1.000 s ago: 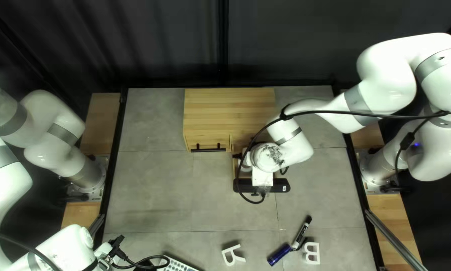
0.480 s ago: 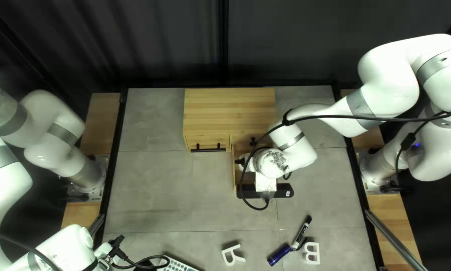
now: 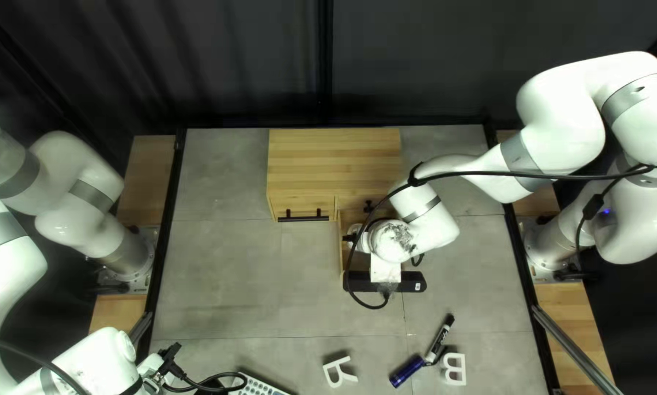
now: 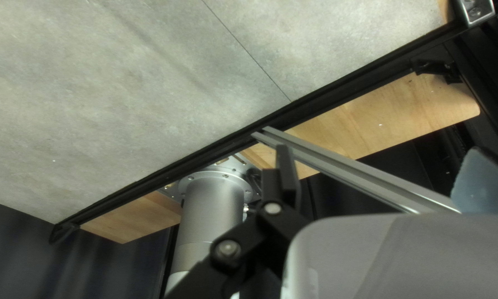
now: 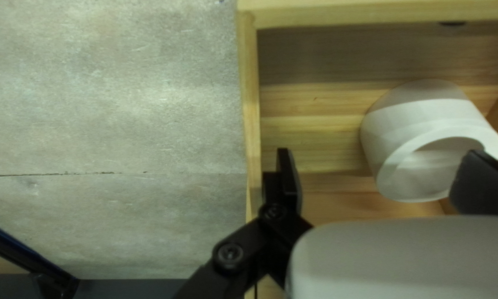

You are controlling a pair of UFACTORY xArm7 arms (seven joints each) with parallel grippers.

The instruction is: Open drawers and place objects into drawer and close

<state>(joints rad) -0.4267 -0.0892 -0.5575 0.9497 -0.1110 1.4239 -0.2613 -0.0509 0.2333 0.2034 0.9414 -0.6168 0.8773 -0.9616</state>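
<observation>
Right gripper [image 3: 385,269] hung open over the pulled-out drawer [image 5: 250,111]. White hollow cylinder [image 5: 390,130] lay inside, partly behind one finger. Left gripper [image 3: 151,366] was open too, near the table's left edge.

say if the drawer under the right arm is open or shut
Open: the drawer shows its inside, with a white cylinder there.

A white hollow cylinder [image 5: 409,124] lies inside a wooden drawer [image 5: 251,99], its open mouth showing. Two black fingers [image 5: 289,177] stand wide apart, one near the drawer's side wall, the other overlapping the cylinder's rim; contact is unclear. Grey tabletop [image 5: 110,111] lies beside the drawer.
</observation>
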